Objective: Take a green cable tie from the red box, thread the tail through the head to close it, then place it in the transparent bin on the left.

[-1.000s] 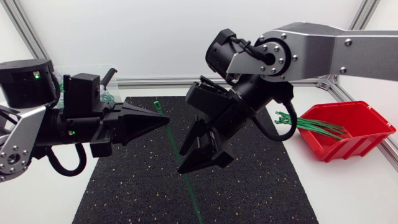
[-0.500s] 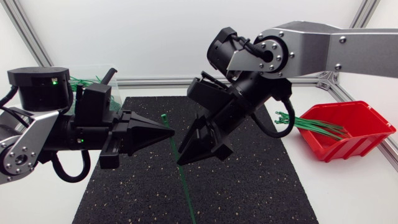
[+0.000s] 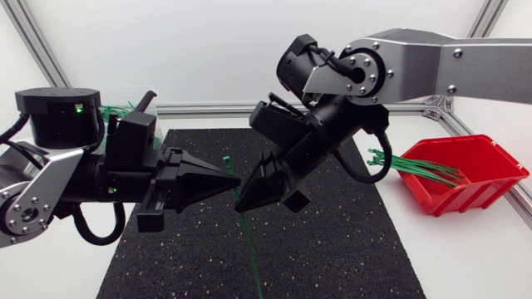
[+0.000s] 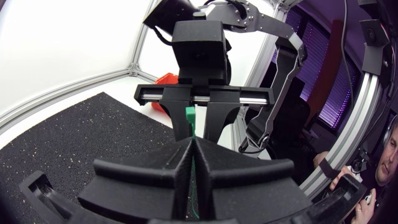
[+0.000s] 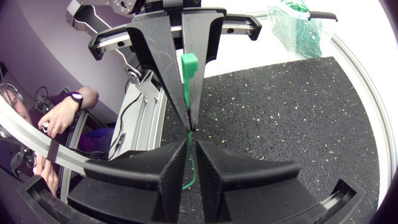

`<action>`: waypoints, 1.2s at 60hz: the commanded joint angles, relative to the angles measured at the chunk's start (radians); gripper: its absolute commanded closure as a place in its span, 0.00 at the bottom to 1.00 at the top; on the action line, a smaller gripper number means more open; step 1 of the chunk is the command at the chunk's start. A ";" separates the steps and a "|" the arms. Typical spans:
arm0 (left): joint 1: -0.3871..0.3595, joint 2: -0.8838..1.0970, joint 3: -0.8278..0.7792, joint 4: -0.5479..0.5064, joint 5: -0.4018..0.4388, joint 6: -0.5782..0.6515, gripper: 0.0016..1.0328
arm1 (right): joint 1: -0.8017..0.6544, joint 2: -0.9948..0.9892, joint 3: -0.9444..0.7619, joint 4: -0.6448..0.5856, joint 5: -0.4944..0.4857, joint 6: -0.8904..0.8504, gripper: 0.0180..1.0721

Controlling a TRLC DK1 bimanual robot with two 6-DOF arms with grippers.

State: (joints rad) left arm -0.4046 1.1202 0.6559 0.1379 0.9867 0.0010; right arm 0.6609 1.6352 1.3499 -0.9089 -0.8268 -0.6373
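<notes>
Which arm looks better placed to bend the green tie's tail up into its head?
Probably right. The right end effector grips the cable tie lower down, nearer the free tail, while the left end effector pinches just below the head and can steady it.

Bright, even diffuse light from above; shadows faint, soft-edged.

A robotics lab's test cell — a white table [image 3: 465, 257] framed by aluminium profile rails [image 3: 208, 109] and plain white panels [image 3: 166, 50], with a black speckled rubber mat [image 3: 332, 249] on it and a red box [image 3: 475, 193] of parts at one side.
</notes>
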 commanded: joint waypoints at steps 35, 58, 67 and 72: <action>0.000 0.018 -0.073 0.301 -0.025 -0.139 0.43 | -0.070 -0.115 -0.144 0.139 -0.084 0.123 0.94; 0.012 0.049 -0.061 0.387 -0.025 -0.211 0.43 | -0.069 -0.101 -0.146 0.192 -0.113 0.228 0.94; 0.038 0.073 -0.033 0.410 -0.025 -0.289 0.44 | -0.072 -0.069 -0.138 0.206 -0.115 0.254 0.94; 0.050 0.101 -0.024 0.437 -0.025 -0.345 0.47 | -0.073 -0.057 -0.136 0.206 -0.115 0.260 0.94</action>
State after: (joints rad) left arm -0.3676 1.1877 0.6048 0.5419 0.9604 -0.2714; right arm 0.5869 1.5490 1.2282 -0.7059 -0.9360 -0.4011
